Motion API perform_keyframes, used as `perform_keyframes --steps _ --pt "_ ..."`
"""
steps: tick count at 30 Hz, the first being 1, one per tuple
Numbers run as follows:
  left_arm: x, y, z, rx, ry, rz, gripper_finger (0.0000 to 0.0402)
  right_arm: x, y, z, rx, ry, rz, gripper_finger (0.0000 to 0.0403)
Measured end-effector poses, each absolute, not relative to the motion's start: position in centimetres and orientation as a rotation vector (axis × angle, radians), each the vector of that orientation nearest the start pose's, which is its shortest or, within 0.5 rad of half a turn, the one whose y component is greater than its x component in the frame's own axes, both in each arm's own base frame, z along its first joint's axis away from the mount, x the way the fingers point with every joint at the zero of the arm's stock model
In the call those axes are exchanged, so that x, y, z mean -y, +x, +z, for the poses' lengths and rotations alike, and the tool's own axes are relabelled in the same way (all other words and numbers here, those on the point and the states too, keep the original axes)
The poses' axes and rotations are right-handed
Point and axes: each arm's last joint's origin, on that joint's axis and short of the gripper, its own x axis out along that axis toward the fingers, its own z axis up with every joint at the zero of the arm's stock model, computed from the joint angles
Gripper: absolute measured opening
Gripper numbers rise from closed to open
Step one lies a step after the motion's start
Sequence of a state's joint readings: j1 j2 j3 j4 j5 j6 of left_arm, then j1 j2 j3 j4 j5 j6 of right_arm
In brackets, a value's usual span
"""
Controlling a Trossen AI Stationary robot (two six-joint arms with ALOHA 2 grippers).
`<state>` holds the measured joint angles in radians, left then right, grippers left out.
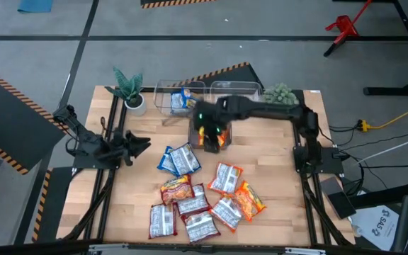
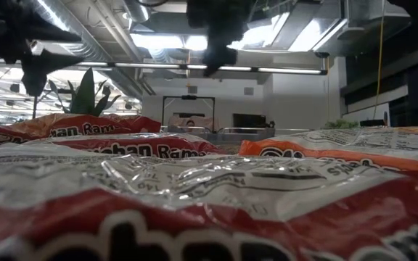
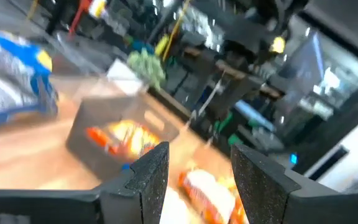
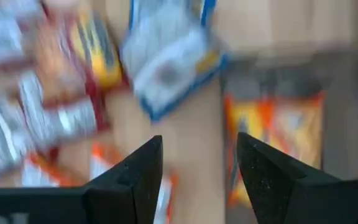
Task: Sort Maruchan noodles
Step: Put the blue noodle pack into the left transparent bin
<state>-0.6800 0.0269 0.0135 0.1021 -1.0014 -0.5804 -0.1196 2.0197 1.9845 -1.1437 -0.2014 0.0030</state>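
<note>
Grey workshop floor with striped hazard tape surrounds the wooden desk. Landmark: the dark grey tray at the desk's middle, already holding an orange packet. Directly above the tray hangs the right tool, fingers partly open and holding nothing, so a drop-off step seems just finished, or a reach into the pile is about to begin. Toward the desk's front edge from the tray lie the unsorted Maruchan noodles, red, orange and blue packets overlapping. Behind the tray stand two clear bins: the left bin contains a blue packet, the right bin appears empty. Well left of the tray waits the left tool, fingers parted, empty. Next move likely needs a descent onto one loose packet at the pile's edge.
</note>
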Motion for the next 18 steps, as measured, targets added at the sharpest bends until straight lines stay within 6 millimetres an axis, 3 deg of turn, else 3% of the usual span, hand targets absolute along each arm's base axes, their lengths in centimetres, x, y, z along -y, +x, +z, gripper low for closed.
perform_keyframes --steps 4,10,15,18 --pt "3.6 8.3 16.7 0.098 -0.649 0.332 0.0167 1.1 40.7 29.7 -1.310 0.154 0.016 0.0190" --pt "3.6 8.9 16.6 0.010 -0.651 0.334 0.0167 -2.5 40.1 29.5 -1.368 0.111 -0.027 0.0190" --pt "3.8 9.7 16.5 -0.176 -0.755 0.277 0.0167 -3.8 40.2 29.6 -1.342 0.061 -0.039 0.0191" --pt "3.9 10.1 16.8 -0.288 -0.800 0.264 0.0167 -3.6 41.5 29.9 -1.206 -0.040 0.021 0.0191"
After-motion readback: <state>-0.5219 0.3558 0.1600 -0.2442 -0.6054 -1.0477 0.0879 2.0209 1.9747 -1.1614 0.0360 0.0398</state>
